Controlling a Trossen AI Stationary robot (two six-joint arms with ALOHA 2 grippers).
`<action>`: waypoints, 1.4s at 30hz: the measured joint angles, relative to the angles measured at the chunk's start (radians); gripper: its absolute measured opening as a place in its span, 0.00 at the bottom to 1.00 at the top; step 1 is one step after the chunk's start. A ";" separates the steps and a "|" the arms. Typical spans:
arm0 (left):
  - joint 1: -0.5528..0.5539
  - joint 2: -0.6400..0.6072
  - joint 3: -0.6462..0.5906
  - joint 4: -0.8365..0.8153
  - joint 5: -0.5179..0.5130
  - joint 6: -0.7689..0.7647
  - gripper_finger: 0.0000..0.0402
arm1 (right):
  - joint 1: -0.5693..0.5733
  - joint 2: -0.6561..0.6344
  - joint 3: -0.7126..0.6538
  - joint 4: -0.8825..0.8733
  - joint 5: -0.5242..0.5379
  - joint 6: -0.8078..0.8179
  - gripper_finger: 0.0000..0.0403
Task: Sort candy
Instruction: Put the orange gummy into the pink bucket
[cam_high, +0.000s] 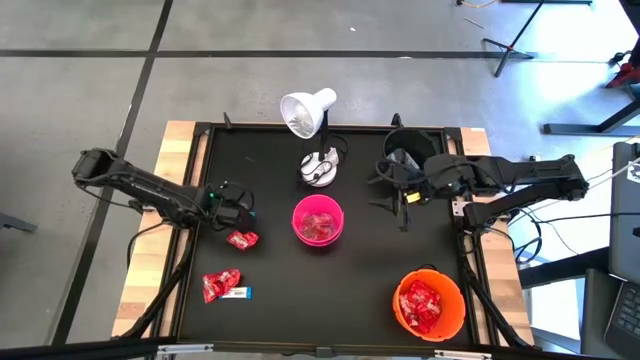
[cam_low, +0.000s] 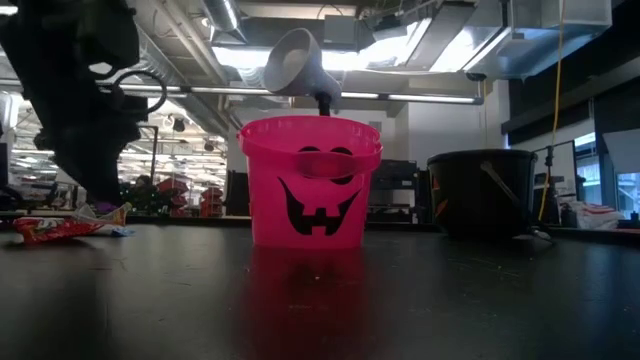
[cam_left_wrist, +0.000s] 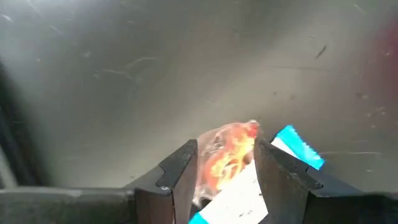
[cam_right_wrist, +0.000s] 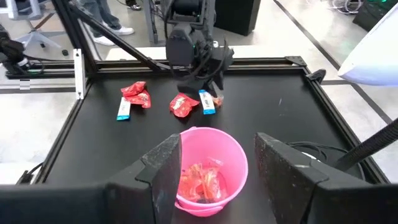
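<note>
A: How many buckets?
B: Three: one pink bucket (cam_high: 318, 221), one orange bucket (cam_high: 430, 305) at five o'clock, one black bucket (cam_high: 402, 148) at one o'clock.
A: Loose sweets on the table?
B: Three red packets (cam_right_wrist: 185, 104) and two white-and-blue bars (cam_right_wrist: 206, 101).
A: Lamps, arms?
B: One white desk lamp (cam_high: 308, 113), two arms.

A grey concrete floor (cam_high: 300, 40) crossed by dark lines surrounds the black table (cam_high: 330, 290), whose edges are pale wood. Beyond the table, ceiling strip lights (cam_low: 230, 14) glow over pipes and distant shelving.
</note>
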 joint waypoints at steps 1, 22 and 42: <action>0.000 0.000 -0.009 0.024 0.007 0.001 0.37 | 0.000 0.003 0.000 0.004 0.007 0.000 0.49; 0.001 0.000 -0.149 0.198 0.023 -0.066 0.29 | 0.000 0.057 0.000 0.003 0.031 -0.008 0.49; -0.001 0.001 0.041 0.316 -0.002 0.209 0.00 | 0.000 0.057 0.000 0.090 -0.072 0.155 0.49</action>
